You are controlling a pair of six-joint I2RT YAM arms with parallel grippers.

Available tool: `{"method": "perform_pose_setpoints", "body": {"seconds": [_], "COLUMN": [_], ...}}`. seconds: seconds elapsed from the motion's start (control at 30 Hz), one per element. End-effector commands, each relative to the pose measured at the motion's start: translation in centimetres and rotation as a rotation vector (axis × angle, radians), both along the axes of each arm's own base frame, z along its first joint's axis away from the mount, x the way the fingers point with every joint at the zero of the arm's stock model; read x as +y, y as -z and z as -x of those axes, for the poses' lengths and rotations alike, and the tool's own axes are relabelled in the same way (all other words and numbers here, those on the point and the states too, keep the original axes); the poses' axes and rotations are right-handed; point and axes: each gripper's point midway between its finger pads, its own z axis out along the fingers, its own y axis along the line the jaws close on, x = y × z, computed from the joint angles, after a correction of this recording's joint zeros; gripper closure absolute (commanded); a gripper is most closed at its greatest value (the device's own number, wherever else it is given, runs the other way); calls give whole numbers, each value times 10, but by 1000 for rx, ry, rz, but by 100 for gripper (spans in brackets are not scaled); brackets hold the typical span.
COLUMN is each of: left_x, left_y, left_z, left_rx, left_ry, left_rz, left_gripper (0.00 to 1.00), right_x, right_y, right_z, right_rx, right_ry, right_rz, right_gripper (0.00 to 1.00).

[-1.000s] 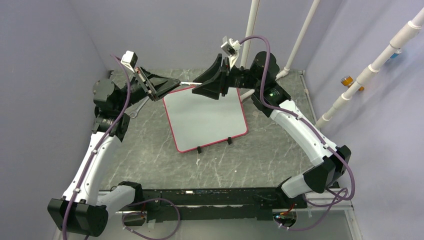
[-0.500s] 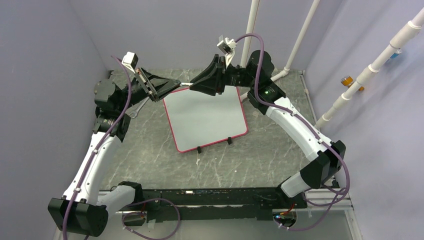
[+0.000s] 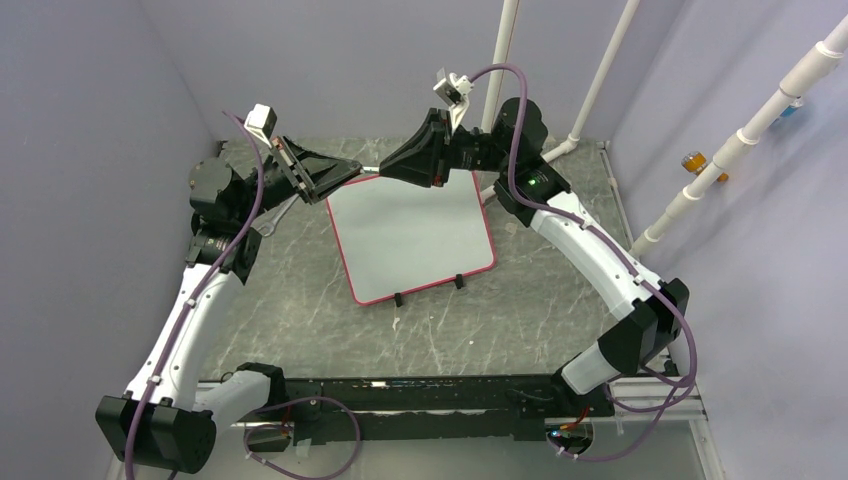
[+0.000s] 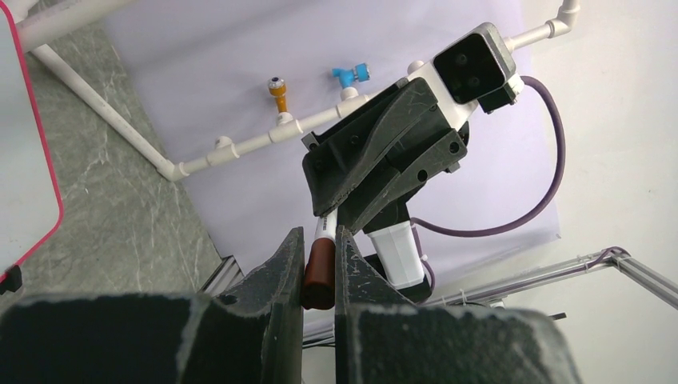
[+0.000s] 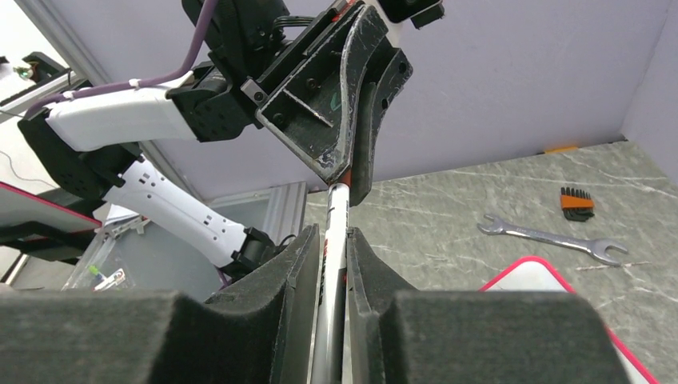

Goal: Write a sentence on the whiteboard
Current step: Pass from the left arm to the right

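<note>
Since a second earlier, the right gripper (image 3: 384, 170) had slid toward the upper left of the overhead frame and drawn its jaws in from a wide fan to a narrow wedge, while the left gripper (image 3: 356, 167) had kept its place. In that overhead view we saw the two grippers meet tip to tip at upper centre, with the marker (image 3: 370, 169) bridging the short gap between them, above the far edge of the whiteboard (image 3: 410, 240). The whiteboard lay flat on the grey marbled table (image 3: 300, 320) in the middle of the frame, its two black feet on the edge nearest the bottom. From the left wrist we saw the left fingers (image 4: 284, 272) clamped on the marker's dark red-brown cap (image 4: 319, 272) at lower centre. The white barrel ran up into the right gripper's tips just above, a red-framed corner of the whiteboard sat at the left edge, and white pipes (image 4: 248, 142) crossed the wall behind. From the right wrist we saw the right fingers (image 5: 296, 272) pressed against both sides of the white barrel at lower centre, with the left gripper holding the far end at upper centre. The whiteboard's corner showed at lower right, and a wrench (image 5: 552, 238) and a small orange-and-black comb-like piece lay near each other on the table at right.
</note>
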Motion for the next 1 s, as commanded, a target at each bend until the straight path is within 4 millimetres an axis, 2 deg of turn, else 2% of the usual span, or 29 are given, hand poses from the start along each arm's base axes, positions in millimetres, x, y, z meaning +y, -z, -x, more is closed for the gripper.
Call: {"method": "perform_pose_setpoints", "body": {"seconds": [0.0, 0.13, 0.3, 0.97], "left_x": [3, 3, 6, 20], "left_y": [-11, -12, -16, -26], "left_z": [-1, -2, -2, -2], "left_rx": [-56, -62, -75, -118], "left_ry": [-26, -34, -58, -115], "left_rz": [4, 2, -7, 17], "left_gripper": [100, 100, 100, 100], "right_x": [-3, -3, -3, -2], "right_y": [-24, -22, -21, -21], "right_z": [9, 10, 10, 13], "right_rx": [-71, -65, -60, -45], "right_ry": [-30, -37, -45, -74], "right_rz": [-43, -35, -29, -37], "right_gripper": [79, 84, 83, 68]}}
